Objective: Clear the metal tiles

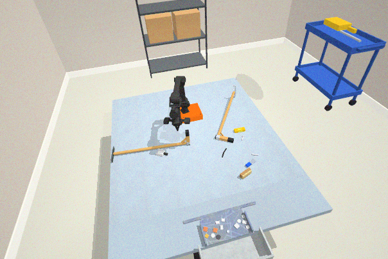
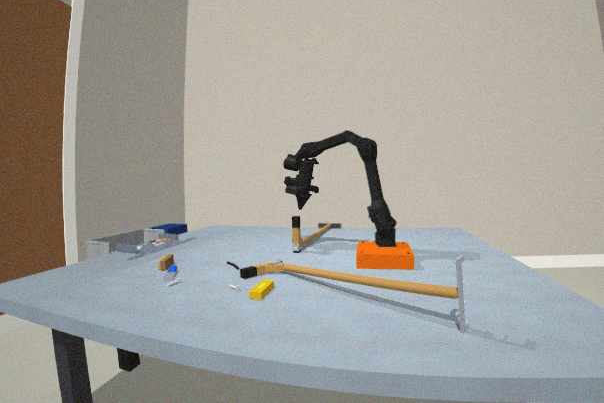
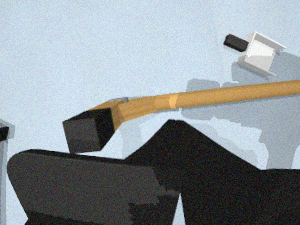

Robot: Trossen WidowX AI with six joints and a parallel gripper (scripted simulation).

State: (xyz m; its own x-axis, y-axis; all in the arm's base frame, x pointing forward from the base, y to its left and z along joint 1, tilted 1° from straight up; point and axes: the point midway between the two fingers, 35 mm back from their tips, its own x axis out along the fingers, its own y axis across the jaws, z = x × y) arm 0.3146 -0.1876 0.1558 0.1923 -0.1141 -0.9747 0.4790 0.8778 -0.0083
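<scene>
My gripper is shut and holds nothing. It points down a little above the table, beside the upright black grip of a wooden-shafted scraper. That scraper lies across the left of the table, its blade at the table's left edge. A second scraper lies to the right of the arm's orange base. The steel bench plate sits at the near edge and carries several white and orange tiles. The grey catch box adjoins it.
A small white piece with a black stub lies by the left scraper's shaft. A yellow block, a wooden block, a blue chip and a black curved strip lie mid-table.
</scene>
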